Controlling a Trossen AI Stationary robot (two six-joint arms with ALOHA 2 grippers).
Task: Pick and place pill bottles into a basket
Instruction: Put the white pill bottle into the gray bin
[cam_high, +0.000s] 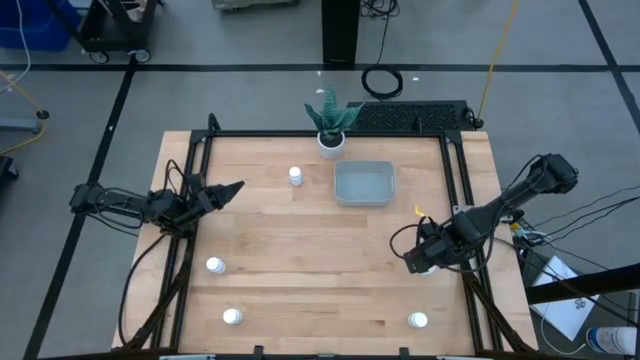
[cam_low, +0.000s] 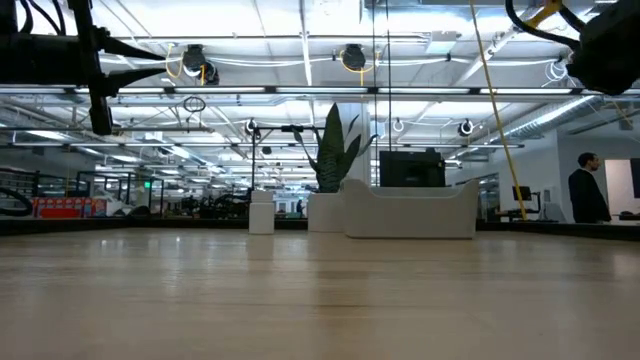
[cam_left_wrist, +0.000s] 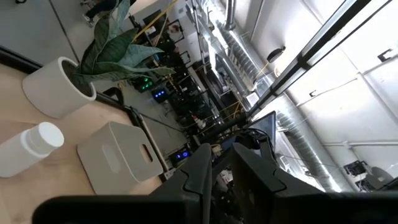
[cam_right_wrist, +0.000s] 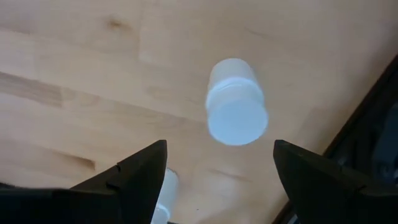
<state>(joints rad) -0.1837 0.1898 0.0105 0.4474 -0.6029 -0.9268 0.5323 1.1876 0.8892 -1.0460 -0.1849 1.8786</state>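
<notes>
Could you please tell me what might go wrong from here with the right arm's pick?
The right gripper is open over a pill bottle close to the dark rail; a misaligned descent could tip it or push it against that rail. Another white bottle by one finger might be bumped. The plant stands beside the basket, so the drop-off could brush its leaves. The left gripper waits at the left side.

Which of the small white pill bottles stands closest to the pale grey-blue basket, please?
The small white cylindrical pill bottle just beside the grey-blue plastic basket, near the potted plant. The other visible bottles stand closer to the table's near edge.
</notes>
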